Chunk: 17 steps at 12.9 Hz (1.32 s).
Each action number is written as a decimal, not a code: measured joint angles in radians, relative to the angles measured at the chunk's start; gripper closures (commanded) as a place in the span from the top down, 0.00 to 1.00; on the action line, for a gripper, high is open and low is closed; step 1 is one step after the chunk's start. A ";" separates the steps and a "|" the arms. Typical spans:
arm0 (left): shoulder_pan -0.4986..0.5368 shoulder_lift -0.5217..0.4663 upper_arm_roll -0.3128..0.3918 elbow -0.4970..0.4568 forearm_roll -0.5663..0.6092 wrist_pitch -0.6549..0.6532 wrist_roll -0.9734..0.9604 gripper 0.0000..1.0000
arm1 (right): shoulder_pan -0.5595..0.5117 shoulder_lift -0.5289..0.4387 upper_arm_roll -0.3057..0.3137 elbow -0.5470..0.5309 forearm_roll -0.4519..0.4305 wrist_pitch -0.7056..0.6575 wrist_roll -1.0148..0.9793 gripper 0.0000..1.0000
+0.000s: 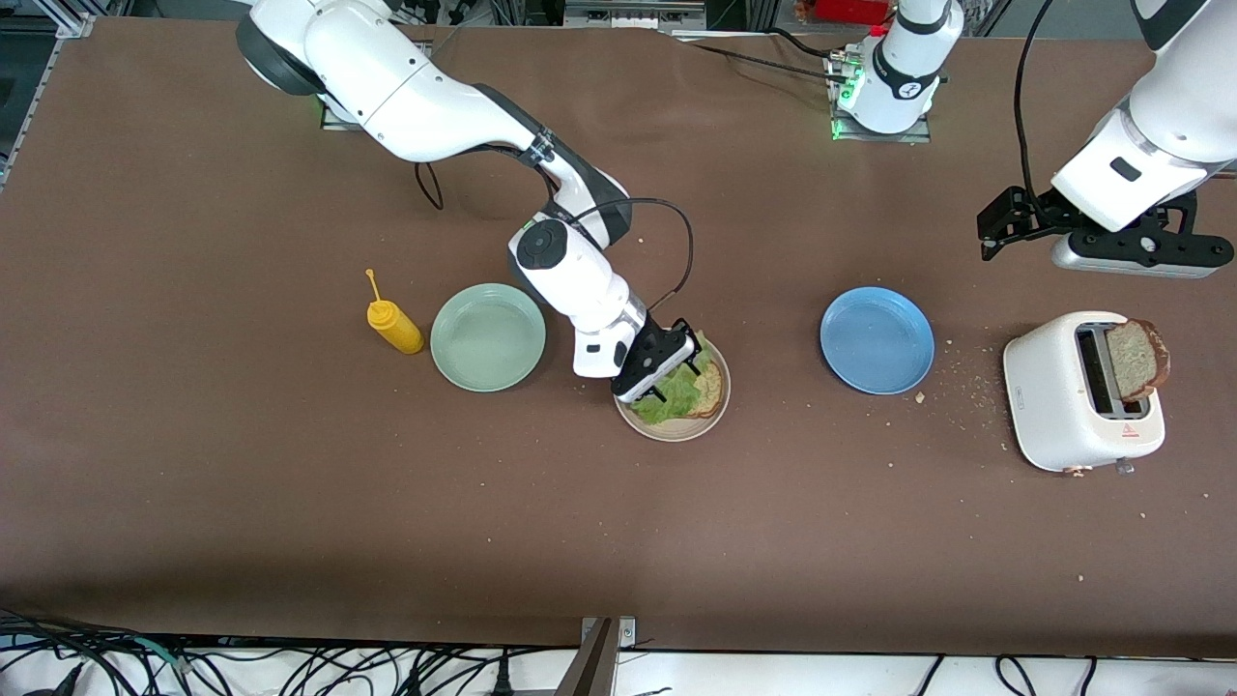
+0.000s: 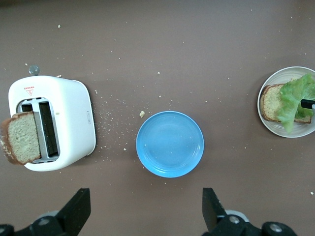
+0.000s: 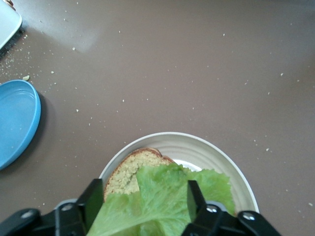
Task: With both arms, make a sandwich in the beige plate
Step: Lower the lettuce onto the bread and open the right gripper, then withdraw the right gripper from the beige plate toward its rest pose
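Here, beige plate [image 1: 676, 427] as landmark: bread slice [image 1: 712, 389] and lettuce leaf [image 1: 680, 391] on it, right gripper [image 1: 676, 379] low over the lettuce, fingers spread either side. Toward the left arm's end: blue plate [image 1: 877, 339], toaster [image 1: 1078, 391] with red triangle label, unreadable, holding second slice [image 1: 1137, 359]. Left gripper [image 2: 145, 209] over them, open, empty.

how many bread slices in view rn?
2. One bread slice lies on the beige plate under the lettuce; the other bread slice sticks out of the toaster. The lettuce could hide more.
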 measured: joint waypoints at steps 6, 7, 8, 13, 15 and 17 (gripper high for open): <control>0.000 0.000 0.000 0.000 0.000 0.000 0.000 1.00 | -0.105 -0.224 0.000 -0.129 0.002 -0.344 0.001 1.00; 0.000 0.000 0.000 0.000 0.000 0.000 0.000 1.00 | -0.124 -0.275 0.001 -0.170 0.007 -0.421 0.014 1.00; 0.000 0.000 0.000 0.000 0.000 0.000 0.000 1.00 | -0.140 -0.328 0.001 -0.202 0.007 -0.513 0.041 1.00; 0.000 0.000 0.000 0.000 0.000 0.000 0.000 1.00 | -0.291 -0.564 -0.001 -0.304 0.008 -0.933 0.051 1.00; -0.001 0.000 -0.001 0.000 0.000 0.000 0.000 1.00 | -0.381 -0.618 -0.008 -0.321 0.008 -1.040 -0.039 1.00; -0.003 0.000 -0.001 0.000 -0.005 0.000 0.000 1.00 | -0.427 -0.649 -0.062 -0.326 0.008 -1.068 -0.132 1.00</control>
